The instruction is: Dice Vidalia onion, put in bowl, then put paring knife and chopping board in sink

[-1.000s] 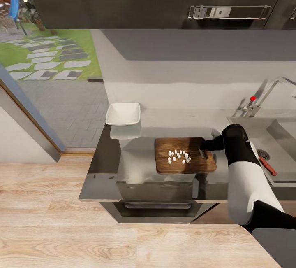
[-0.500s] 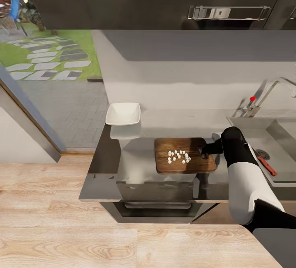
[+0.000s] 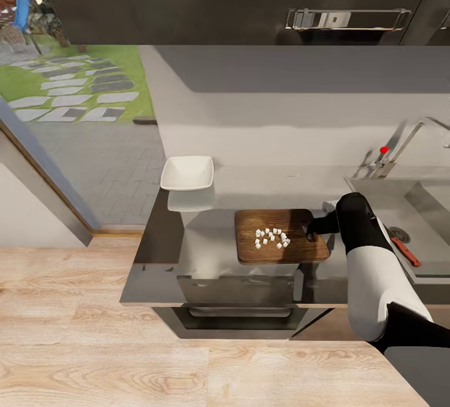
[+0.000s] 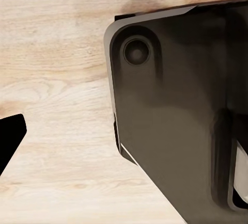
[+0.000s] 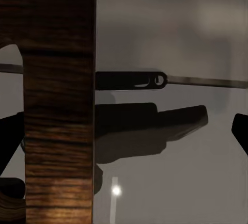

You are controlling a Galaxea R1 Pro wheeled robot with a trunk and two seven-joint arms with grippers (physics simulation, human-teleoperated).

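Squarish shallow white bowl [image 3: 187, 172] on the smooth grey countertop [image 3: 250, 183], nothing in it. Cluster of tiny white diced onion cubes [image 3: 271, 238] lying on the rectangular dark-brown wooden chopping board [image 3: 280, 236], not in the bowl. Slim red-handled paring knife [image 3: 405, 251] down in the grey metal sink [image 3: 431, 202], beside the drain. Right gripper [image 3: 310, 227] at the board's slotted end, fingers spread either side of its edge [image 5: 59, 131]. Left gripper: cannot tell.

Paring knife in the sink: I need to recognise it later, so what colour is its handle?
Red. The paring knife handle shows best in the head view, lying in the sink.
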